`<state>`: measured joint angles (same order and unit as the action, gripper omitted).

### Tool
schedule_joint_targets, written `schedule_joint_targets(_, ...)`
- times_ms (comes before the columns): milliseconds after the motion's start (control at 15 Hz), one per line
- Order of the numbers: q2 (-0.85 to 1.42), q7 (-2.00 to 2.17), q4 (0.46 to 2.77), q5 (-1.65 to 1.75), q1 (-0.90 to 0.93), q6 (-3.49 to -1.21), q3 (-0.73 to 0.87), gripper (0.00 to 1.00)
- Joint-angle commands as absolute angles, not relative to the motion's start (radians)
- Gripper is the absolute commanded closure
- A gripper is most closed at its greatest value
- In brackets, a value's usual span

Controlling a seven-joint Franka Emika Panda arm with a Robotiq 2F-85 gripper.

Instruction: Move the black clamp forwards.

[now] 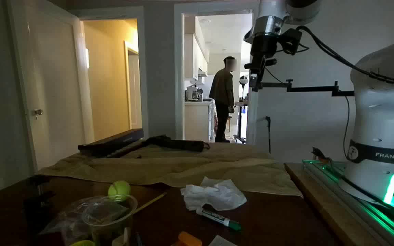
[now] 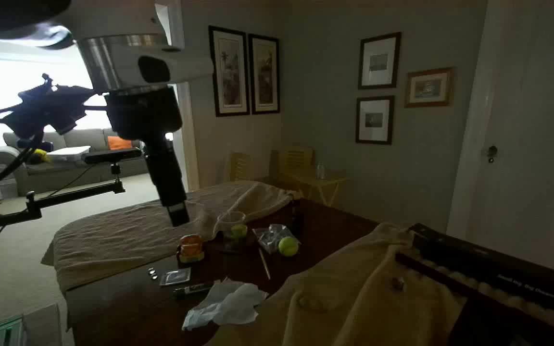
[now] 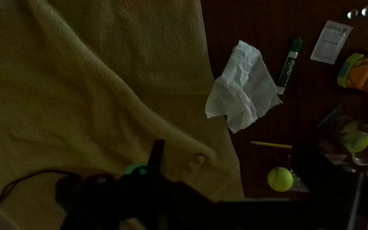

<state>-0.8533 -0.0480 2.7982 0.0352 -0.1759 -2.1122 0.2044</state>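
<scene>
The black clamp (image 1: 38, 203) stands on the dark table at the near left in an exterior view, beside the clear bowl. It also shows as a dark shape (image 2: 297, 220) at the table's far side, behind the ball. My gripper (image 1: 255, 83) hangs high above the table, well apart from the clamp, and also shows in an exterior view (image 2: 179, 216). In the wrist view the gripper (image 3: 230, 147) has its dark fingers spread apart with nothing between them. The clamp cannot be told apart from the dark fingers in the wrist view.
Near the clamp are a yellow-green ball (image 1: 119, 190), a clear bowl (image 1: 109, 210), a clear bag (image 2: 272, 236) and a pencil (image 1: 150, 202). White paper (image 1: 214, 194), a marker (image 1: 217, 218) and an orange item (image 2: 191, 248) lie nearby. A towel (image 1: 169, 172) carries long black objects (image 1: 180, 145).
</scene>
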Motion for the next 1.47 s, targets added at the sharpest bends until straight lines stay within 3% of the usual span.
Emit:
schedule_joint_targets(0,-0.848,-0.054,2.803,0.027,-0.184,-2.108,0.196,0.00)
schedule_joint_targets(533,-0.745,-0.086,2.770,0.018,-0.144,-2.179,0.200,0.00)
schedule_joint_targets(1400,-0.126,-0.465,2.444,-0.035,0.087,-2.438,0.186,0.00)
